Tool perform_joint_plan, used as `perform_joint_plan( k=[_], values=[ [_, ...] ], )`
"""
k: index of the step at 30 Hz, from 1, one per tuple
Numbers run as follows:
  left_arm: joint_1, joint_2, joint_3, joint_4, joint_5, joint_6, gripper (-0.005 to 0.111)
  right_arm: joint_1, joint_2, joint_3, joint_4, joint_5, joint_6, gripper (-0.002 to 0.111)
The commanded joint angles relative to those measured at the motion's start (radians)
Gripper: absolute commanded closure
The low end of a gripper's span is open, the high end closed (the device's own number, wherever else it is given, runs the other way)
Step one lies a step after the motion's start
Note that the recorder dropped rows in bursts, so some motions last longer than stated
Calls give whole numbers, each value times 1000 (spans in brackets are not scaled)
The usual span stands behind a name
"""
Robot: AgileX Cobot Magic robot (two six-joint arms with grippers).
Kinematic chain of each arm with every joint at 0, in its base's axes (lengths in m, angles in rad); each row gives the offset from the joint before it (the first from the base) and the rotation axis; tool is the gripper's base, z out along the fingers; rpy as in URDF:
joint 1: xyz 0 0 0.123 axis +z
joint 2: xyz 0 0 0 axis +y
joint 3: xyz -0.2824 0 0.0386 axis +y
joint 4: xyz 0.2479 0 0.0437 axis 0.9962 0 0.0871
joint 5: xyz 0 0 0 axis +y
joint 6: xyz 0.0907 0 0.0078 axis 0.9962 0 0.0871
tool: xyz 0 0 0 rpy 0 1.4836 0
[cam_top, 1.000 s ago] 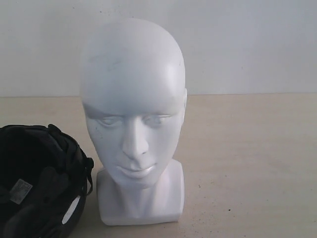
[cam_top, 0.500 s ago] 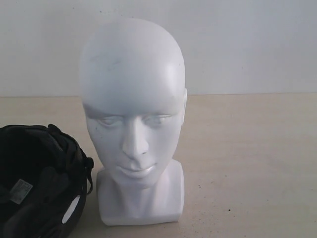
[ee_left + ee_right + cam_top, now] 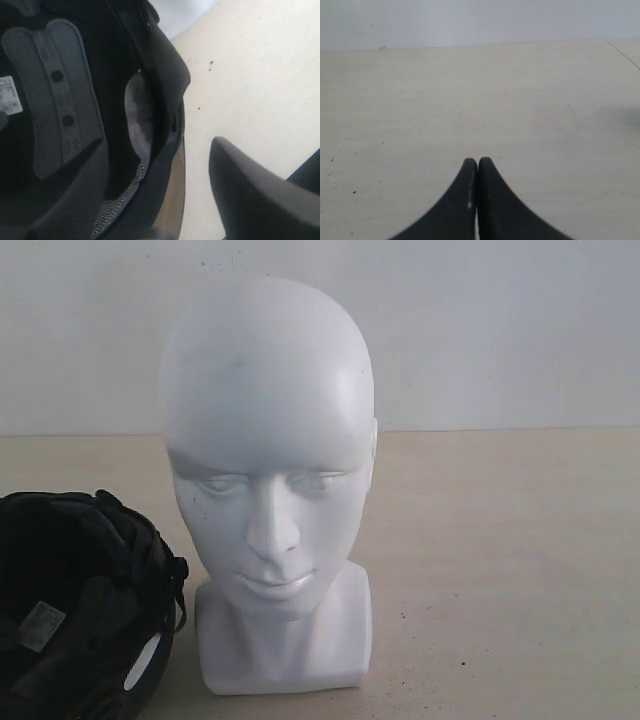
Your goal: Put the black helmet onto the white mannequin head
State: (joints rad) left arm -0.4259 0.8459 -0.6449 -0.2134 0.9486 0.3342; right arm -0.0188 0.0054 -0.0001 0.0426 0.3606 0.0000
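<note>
You see the matte black open-face helmet [image 3: 90, 610] on the pale wood-grain desk [image 3: 500, 570], at 8 o'clock of the glossy white mannequin head [image 3: 268, 440]. The frame edges cut off its shell, and contact with the neck base cannot be judged. Your left hand [image 3: 157, 145] is spread astride the helmet rim. The outer finger [image 3: 250, 195] is clear of the shell and the inner one is blurred. Your right hand [image 3: 478, 162] is low over the desk with its fingers pressed together.

The right gripper [image 3: 478, 161] has two smooth, matte black fingers [image 3: 452, 210], broad at the base and curving to slim rounded tips. The left gripper [image 3: 157, 147] shows a similar dark, tapering finger [image 3: 250, 195].
</note>
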Motion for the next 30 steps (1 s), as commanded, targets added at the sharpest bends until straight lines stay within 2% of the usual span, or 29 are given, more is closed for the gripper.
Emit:
perform_joint_plan(
  k=[1,7,12,14,16,20,24,30],
  values=[
    [-4,92,-8,22,-2,8,49,2,-5,0,-1,-6,0,108],
    [-4,128,-8,16,-13,8,48,2,-5,0,-1,-6,0,108],
    [-4,128,-8,-17,24,14,29,2,-5,0,-1,-6,0,108],
    [-4,128,-8,-36,54,43,25,2,-5,0,-1,-6,0,108],
    [-4,128,-8,-52,60,56,25,2,-5,0,-1,-6,0,108],
    [-4,128,-8,-52,-29,105,25,2,-5,0,-1,-6,0,108],
    [-4,135,-8,-51,-36,124,25,2,-5,0,-1,-6,0,108],
    [-4,256,-8,-58,-37,130,25,2,-5,0,-1,-6,0,108]
  ],
)
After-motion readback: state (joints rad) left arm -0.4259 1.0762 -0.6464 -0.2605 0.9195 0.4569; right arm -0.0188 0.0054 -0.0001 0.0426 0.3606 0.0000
